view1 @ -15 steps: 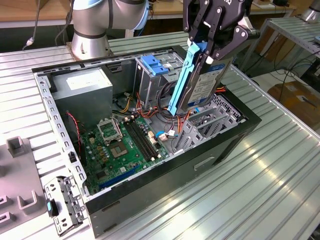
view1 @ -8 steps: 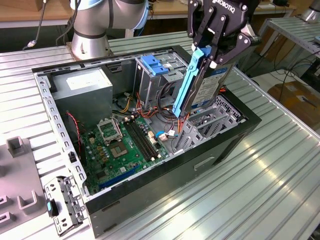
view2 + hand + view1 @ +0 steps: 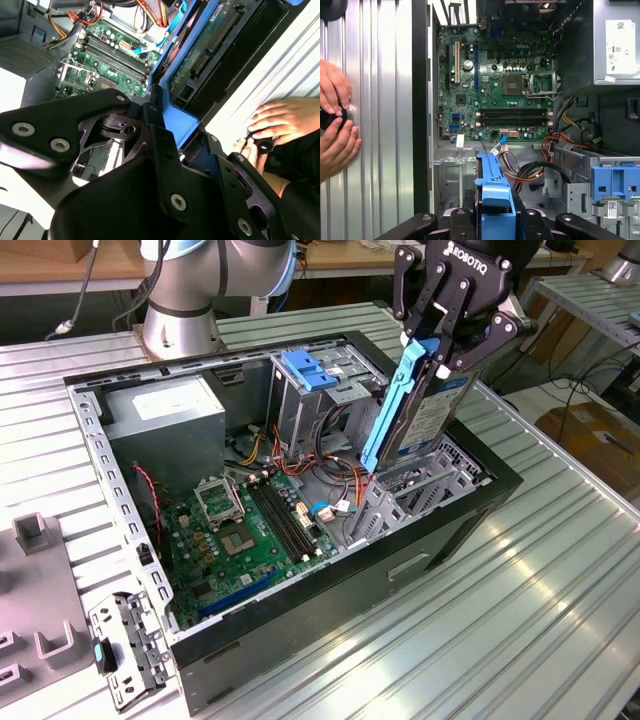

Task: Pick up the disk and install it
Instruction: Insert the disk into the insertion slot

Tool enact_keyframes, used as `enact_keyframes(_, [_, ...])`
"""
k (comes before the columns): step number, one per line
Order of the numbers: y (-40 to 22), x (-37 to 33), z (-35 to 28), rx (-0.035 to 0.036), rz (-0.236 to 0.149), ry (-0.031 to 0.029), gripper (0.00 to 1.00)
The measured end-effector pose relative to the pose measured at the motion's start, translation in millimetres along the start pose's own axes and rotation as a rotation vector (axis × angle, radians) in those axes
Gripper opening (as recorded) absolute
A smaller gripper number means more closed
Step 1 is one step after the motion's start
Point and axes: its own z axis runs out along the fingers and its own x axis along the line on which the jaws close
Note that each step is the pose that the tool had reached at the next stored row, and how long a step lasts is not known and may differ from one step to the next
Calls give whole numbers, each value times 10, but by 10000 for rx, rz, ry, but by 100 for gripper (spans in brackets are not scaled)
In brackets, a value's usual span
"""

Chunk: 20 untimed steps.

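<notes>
Gripper (image 3: 445, 340) was clamped on the upper end of the disk (image 3: 428, 408), which hung tilted, its lower end at the mouth of the drive bay (image 3: 405, 495) in the computer case (image 3: 420, 560). To my eye, a clean fit called for squaring the blue side rail (image 3: 387, 412) to the bay's guides, keeping clear of the cables (image 3: 320, 465), and going down slowly and straight.

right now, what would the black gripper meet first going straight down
The blue-railed silver metal disk held in the gripper would likely meet the grey metal drive cage first; depth unclear.
</notes>
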Motion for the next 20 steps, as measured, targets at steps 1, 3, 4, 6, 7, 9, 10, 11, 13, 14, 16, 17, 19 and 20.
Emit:
enact_keyframes(1, [-26,-1,11,0,1,7,37])
enact_keyframes(3, [-42,4,29,6,0,12,37])
enact_keyframes(4, [-42,10,37,14,1,15,37])
enact_keyframes(6, [-42,29,51,39,2,22,37])
enact_keyframes(7, [-45,50,76,64,9,18,37])
enact_keyframes(9, [-54,55,100,78,93,22,37])
enact_keyframes(10, [-62,55,105,79,106,21,37])
enact_keyframes(11, [-73,55,109,80,116,23,37])
enact_keyframes(13, [-100,54,115,81,127,36,37])
enact_keyframes(14, [-106,54,117,81,128,50,37])
enact_keyframes(16, [-112,55,121,82,129,74,37])
enact_keyframes(17, [-112,56,123,84,130,83,37])
enact_keyframes(19, [-113,57,130,88,130,115,37])
enact_keyframes(20, [-113,58,135,90,129,151,37])
